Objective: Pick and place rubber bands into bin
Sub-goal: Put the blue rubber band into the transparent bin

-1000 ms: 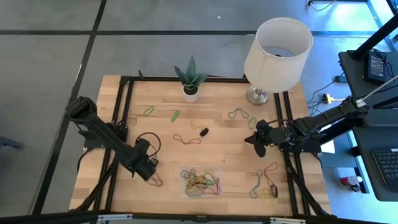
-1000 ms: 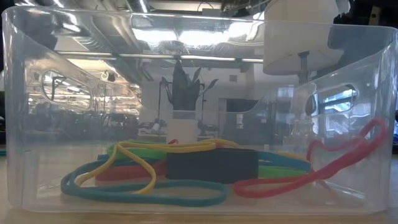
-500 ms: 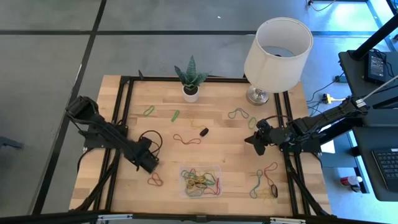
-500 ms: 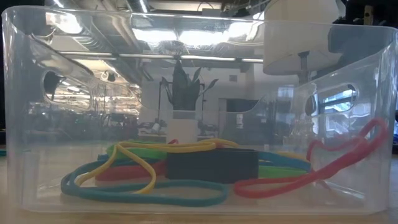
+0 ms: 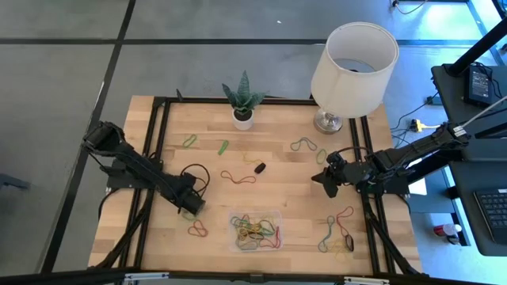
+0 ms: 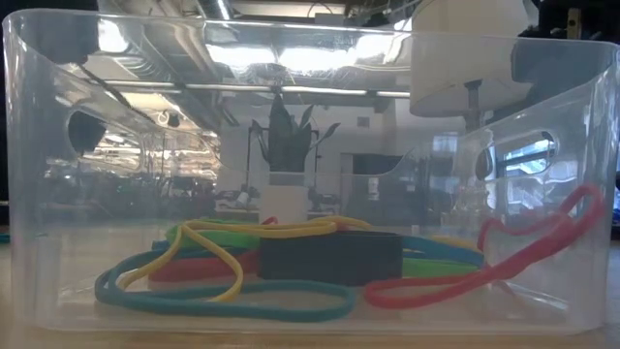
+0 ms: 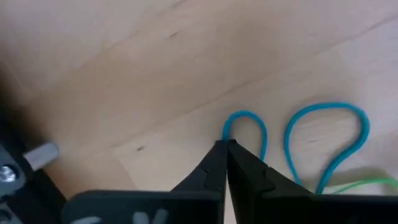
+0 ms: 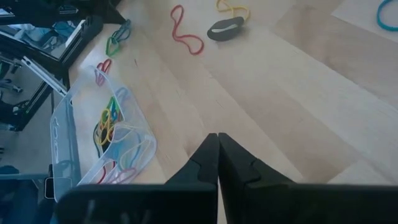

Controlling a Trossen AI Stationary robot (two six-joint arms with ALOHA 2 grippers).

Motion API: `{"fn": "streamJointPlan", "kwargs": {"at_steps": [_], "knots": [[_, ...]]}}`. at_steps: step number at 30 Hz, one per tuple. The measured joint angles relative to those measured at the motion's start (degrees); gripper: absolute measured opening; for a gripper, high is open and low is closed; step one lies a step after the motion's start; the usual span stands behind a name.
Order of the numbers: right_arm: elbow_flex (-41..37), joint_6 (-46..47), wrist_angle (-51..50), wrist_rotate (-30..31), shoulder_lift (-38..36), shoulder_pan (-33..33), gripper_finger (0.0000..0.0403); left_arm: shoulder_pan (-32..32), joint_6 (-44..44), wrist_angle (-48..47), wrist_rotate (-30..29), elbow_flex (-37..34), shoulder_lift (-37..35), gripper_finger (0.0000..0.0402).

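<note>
My left gripper (image 5: 192,208) points down at the table's left front, left of the bin (image 5: 232,214), and is shut on a blue rubber band (image 7: 245,121). A second blue loop (image 7: 329,143) and a green strand (image 7: 364,182) lie beside it. The clear bin (image 6: 39,145) holds several coloured rubber bands (image 6: 223,291) and a black chunky piece (image 6: 329,257). My right gripper (image 5: 325,179) hangs shut above the table's right side (image 8: 217,135), over bare wood. More bands lie loose: red (image 5: 238,177), pink (image 5: 197,229), green (image 5: 190,141), blue and yellow. My left gripper pinches the blue band between its two fingertips at the end of a small loop (image 7: 227,135). The fingers come from above, pointing down. The loop lies flat and slack on the wood beyond the tips.
A small black chunky piece (image 5: 259,168) lies mid-table. A white plant pot (image 5: 243,119) stands at the far edge and a lamp (image 5: 352,59) at the far right. Black frame rails (image 5: 155,158) run along the table's sides.
My left gripper has drawn back from over the pink band near the front edge, going a little toward the far edge and sinking to the table. The pink band now lies uncovered in front of it.
</note>
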Motion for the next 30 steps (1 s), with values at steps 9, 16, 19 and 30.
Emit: {"fn": "streamJointPlan", "kwargs": {"at_steps": [9,16,19,30], "knots": [[0.0,-2.5,0.1,0.0,0.0,0.0,0.0003,-0.1,12.0,-12.8,-7.1,15.6,-1.3,0.0001],[0.0,-8.3,1.0,-0.1,0.0,0.0,0.0003,0.6,17.0,-16.1,-14.3,29.9,-0.8,0.0001],[0.0,-10.9,2.1,0.0,0.0,0.0,0.0003,0.9,17.9,-16.3,-15.2,35.6,0.6,0.0001],[0.0,-19.4,2.0,-0.1,0.0,0.0,0.0003,0.7,28.2,-14.5,-20.9,63.5,16.5,0.0001]]}}
